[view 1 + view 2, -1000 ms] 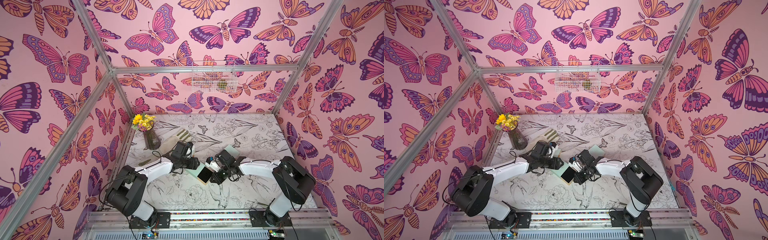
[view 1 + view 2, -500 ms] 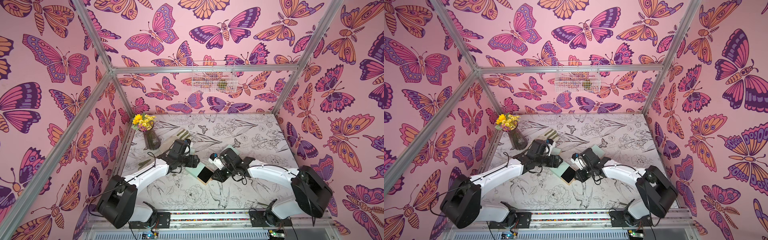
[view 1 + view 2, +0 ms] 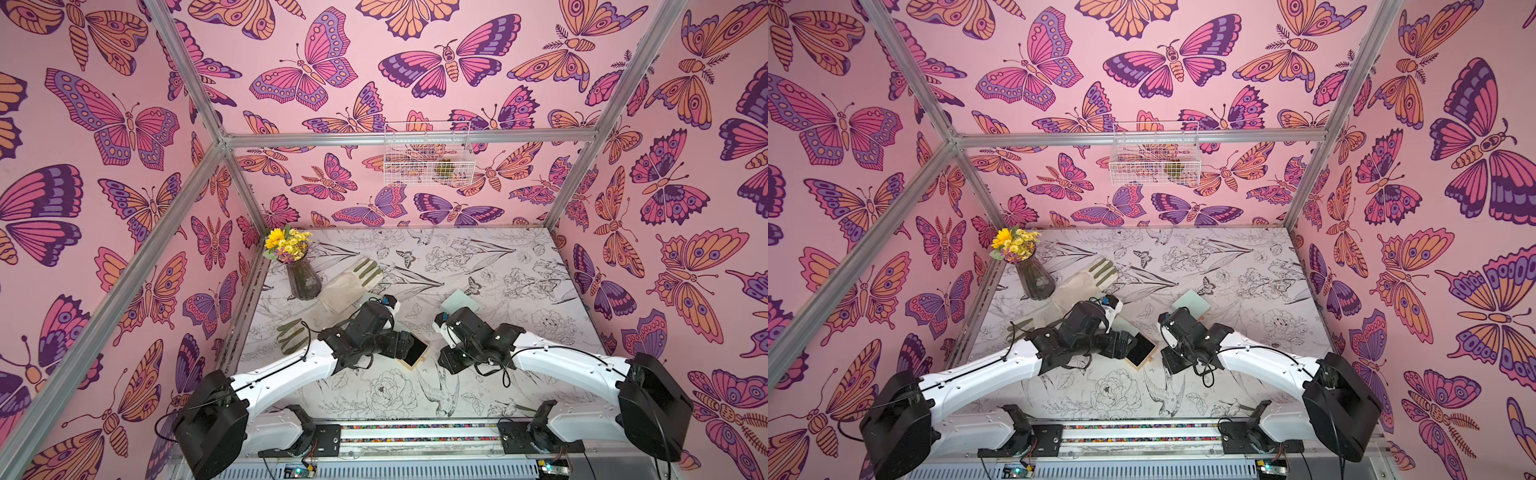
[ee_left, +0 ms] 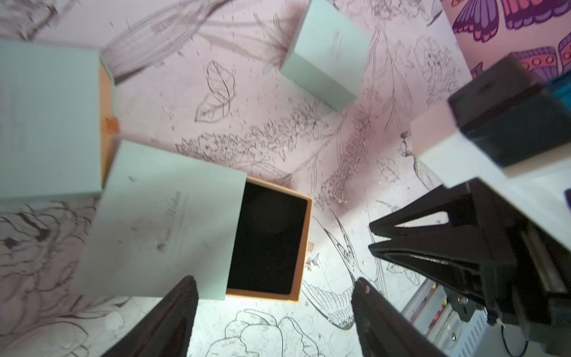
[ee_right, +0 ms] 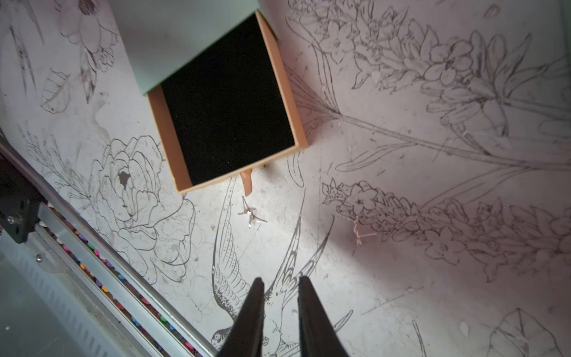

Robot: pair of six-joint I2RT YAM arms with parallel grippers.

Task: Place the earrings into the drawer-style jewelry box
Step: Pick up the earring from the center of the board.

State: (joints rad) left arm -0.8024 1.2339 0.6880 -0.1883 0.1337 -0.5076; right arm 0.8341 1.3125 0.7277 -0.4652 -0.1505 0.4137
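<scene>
Hovering near the earrings (image 5: pixel 251 214), right gripper (image 5: pixel 281 286) — barely parted, empty — needs a fine pinch before the drawer (image 5: pixel 228 102).

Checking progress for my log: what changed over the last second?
Both elbows swung back and outward. The left gripper opened wider over the jewelry box; the right gripper backed slightly off the drawer. Drawer stays open and empty; earrings lie on the table.
</scene>
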